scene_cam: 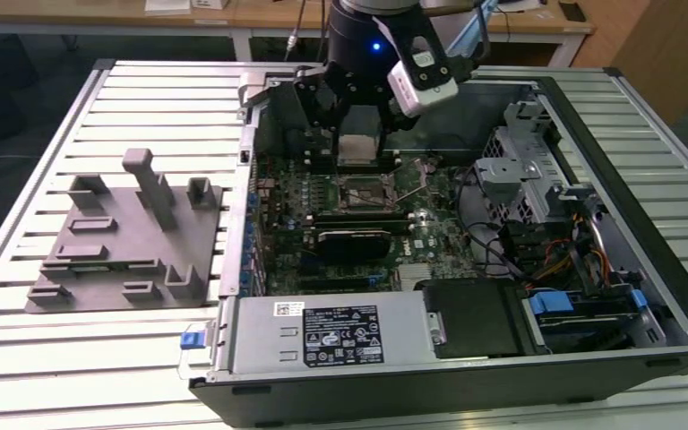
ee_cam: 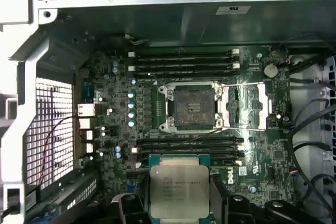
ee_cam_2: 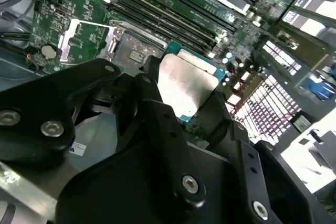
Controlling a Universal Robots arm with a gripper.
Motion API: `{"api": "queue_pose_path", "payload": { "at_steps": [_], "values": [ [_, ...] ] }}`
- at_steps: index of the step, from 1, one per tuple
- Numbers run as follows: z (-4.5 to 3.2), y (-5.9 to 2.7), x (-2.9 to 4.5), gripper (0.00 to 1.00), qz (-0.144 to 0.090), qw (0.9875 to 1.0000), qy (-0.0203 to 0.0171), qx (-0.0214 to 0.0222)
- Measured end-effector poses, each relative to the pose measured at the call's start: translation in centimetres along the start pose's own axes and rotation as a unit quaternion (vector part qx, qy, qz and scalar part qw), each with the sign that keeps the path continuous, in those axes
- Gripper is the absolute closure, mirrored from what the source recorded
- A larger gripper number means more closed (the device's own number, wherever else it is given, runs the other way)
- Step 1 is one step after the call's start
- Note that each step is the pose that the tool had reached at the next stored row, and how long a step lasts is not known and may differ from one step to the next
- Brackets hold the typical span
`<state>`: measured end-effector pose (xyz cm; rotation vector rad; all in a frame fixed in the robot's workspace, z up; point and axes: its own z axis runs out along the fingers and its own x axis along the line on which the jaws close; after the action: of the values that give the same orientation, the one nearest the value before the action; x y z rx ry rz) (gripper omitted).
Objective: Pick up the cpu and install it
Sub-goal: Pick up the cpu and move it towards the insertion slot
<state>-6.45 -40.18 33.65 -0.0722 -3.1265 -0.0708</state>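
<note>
Ext. view: your gripper (scene_cam: 358, 154) is clamped on the cpu (scene_cam: 358, 145), held over the motherboard (scene_cam: 434, 193) inside the case (scene_cam: 464, 390). Fingertips are hard to make out.
Second wrist view: fingers (ee_cam_2: 157, 114) pinch the cpu's sides, partly hiding it.
First wrist view: cpu is cut off at the frame edge, near the socket (ee_cam: 191, 107) but apart from it.

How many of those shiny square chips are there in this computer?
1. The cpu is gripped in the tool, over the motherboard near the open socket, whose centre is empty. Parts of the board are covered, so others may be hidden.
</note>
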Motion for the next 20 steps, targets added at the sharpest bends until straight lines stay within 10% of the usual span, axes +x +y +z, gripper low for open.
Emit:
{"api": "queue_pose_path", "payload": {
  "at_steps": [20],
  "values": [
    [3.33,2.29,-1.16,0.46,-0.006,1.0,-0.0024,-0.0001]
  ]
}}
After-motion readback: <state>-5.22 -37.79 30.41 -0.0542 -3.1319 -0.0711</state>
